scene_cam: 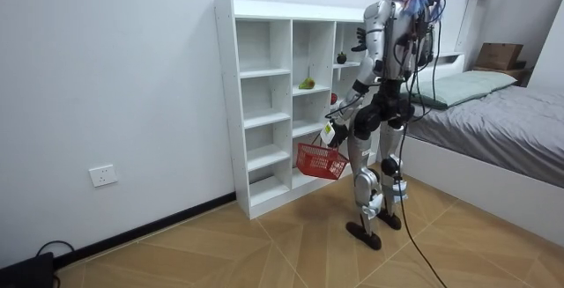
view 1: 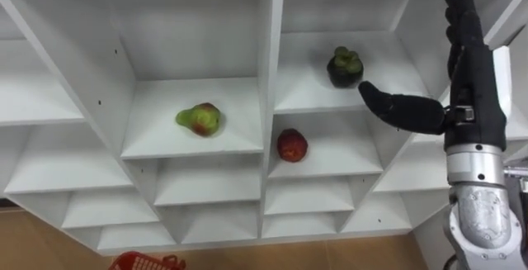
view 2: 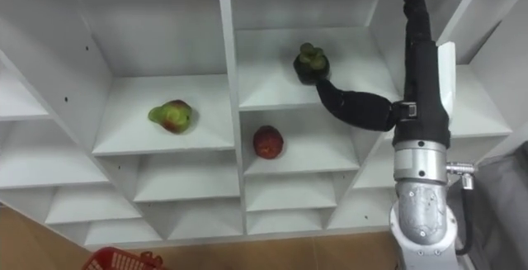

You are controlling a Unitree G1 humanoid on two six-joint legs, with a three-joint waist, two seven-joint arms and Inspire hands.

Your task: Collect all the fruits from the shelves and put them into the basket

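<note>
Three fruits lie in the white closet (view 1: 268, 72). A green-and-red pear (view 1: 199, 119) rests on a middle shelf at left. One shelf lower, in the adjoining column, sits a red apple (view 1: 291, 145). A dark mangosteen (view 1: 344, 66) with a green cap sits on the shelf above it. My right hand (view 1: 472, 80) is raised just right of the mangosteen, open, its fingers straight up and its thumb stretched toward the fruit, just short of it. In the room view my left hand (scene_cam: 330, 133) hangs low, holding a red basket (scene_cam: 321, 160) by its handle.
I stand close in front of the closet (scene_cam: 264, 103) on a wooden floor. A bed (scene_cam: 493, 103) lies behind me at the room view's right. The basket's rim (view 1: 147, 262) shows at the bottom of the eye views.
</note>
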